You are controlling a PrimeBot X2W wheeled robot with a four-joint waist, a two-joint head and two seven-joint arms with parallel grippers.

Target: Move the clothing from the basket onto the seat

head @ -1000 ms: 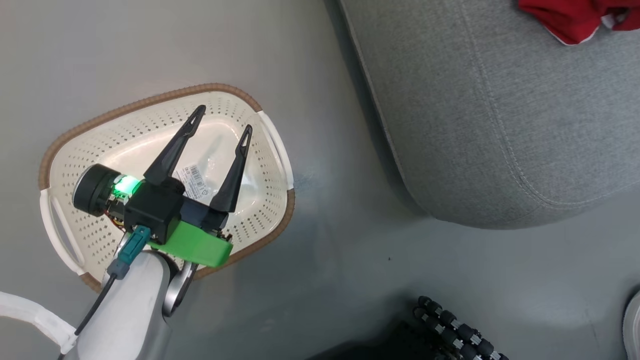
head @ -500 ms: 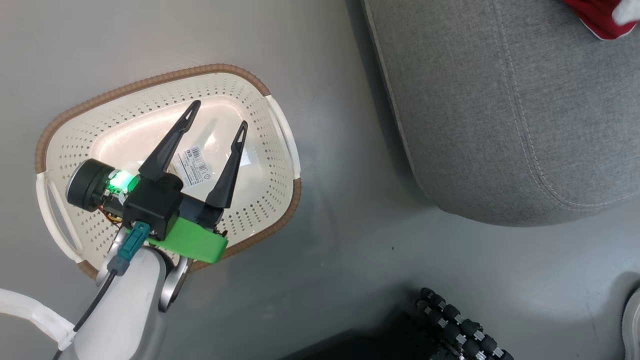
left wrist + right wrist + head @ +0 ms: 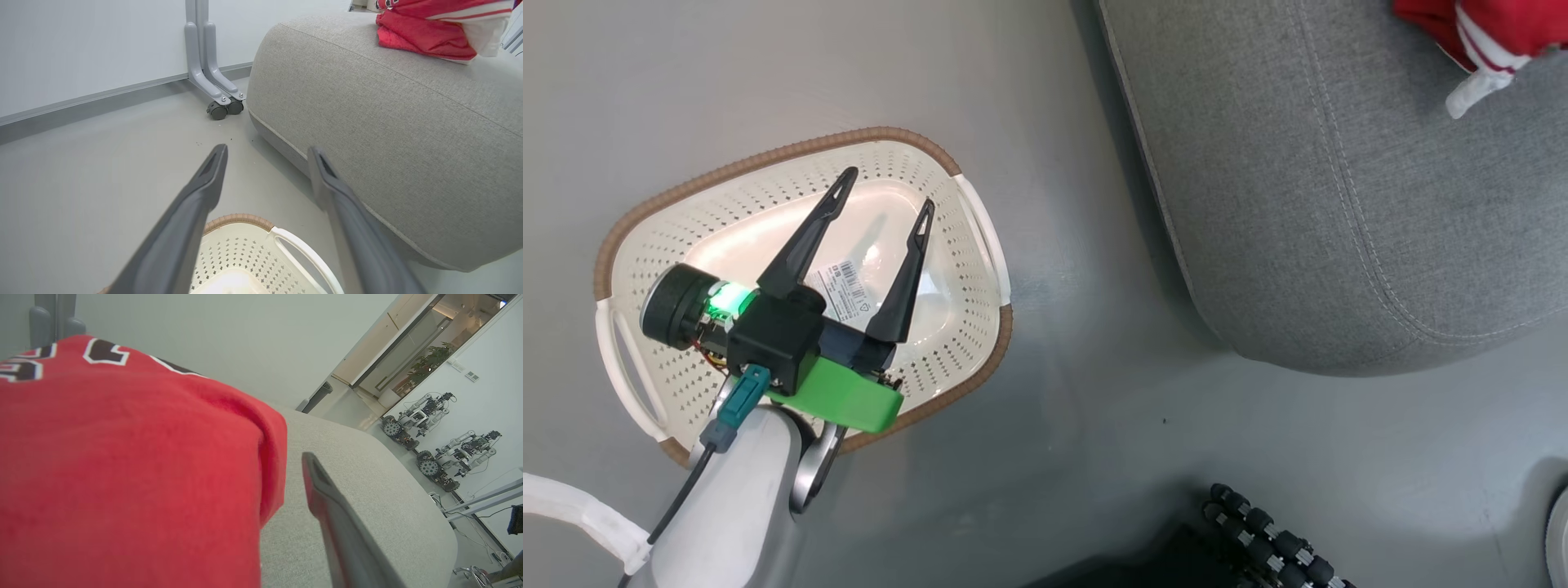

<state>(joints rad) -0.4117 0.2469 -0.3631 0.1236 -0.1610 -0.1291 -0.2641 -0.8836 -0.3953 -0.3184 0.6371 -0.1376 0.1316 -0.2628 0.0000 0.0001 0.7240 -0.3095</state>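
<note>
Clothing (image 3: 1478, 33) rests on seat (image 3: 1339, 204), one o'clock; right claw (image 3: 263, 457) seemingly just spread, left claw (image 3: 889, 189) spread over emptied basket (image 3: 768, 160).

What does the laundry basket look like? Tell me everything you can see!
The basket is cream plastic, rounded, with little holes all over its walls. A brown woven-looking rim runs along the top, and a white handle sits at each end. It stands upright on the grey floor, beside the seat but apart from it. The shiny bottom that shows holds just a barcode sticker. The open left gripper hangs over it; whether it touches is unclear.
</note>
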